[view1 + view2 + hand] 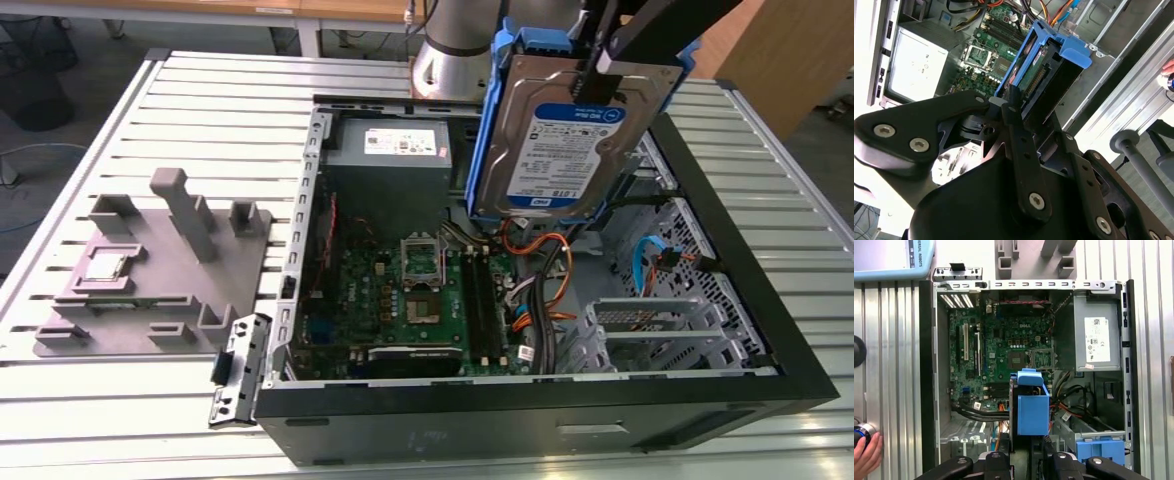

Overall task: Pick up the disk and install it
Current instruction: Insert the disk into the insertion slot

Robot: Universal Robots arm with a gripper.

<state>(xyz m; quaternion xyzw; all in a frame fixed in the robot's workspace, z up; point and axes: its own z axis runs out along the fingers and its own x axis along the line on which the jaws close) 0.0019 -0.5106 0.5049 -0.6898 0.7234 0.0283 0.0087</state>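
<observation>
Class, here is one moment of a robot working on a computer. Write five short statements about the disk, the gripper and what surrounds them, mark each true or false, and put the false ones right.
1. The gripper is shut on the disk. True.
2. The disk is seated in a drive bay. False: it is held on edge in the air above the case.
3. The power supply sits inside the case. True.
4. A side panel closes the case. False: the case is open and the motherboard is in plain sight.
5. A grey fixture stands on the table, at the exterior view's left of the case. True.
</observation>
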